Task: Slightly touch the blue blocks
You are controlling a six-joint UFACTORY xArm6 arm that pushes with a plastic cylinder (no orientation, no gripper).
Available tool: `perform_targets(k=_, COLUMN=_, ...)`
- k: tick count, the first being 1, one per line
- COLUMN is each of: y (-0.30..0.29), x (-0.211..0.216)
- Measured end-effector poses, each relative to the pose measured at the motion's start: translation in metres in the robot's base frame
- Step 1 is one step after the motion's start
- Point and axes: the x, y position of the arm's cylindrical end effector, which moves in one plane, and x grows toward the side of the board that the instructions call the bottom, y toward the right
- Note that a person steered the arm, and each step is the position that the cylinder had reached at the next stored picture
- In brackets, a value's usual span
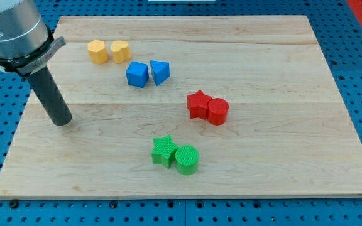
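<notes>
The approach is not yet begun: my tip (61, 121) rests well left of the blue cube (137, 74) and blue triangular block (159, 71). It has no gripper to open or close. Next, I'd say, a gentle slide rightward and up.

My tip (61, 121) rests on the tabletop (281, 69) at the view's left. The blue cube (137, 74) touches the blue triangular block (159, 72) on its right, well apart from my tip, toward the view's top right of it.
</notes>
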Motion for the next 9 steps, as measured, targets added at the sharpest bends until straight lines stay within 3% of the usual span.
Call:
perform_targets(k=3, y=0.005, x=-0.002)
perform_targets(k=6, y=0.026, x=-0.125)
perform_targets(k=8, y=0.165, x=-0.146)
perform_targets(k=9, y=0.15, x=-0.191)
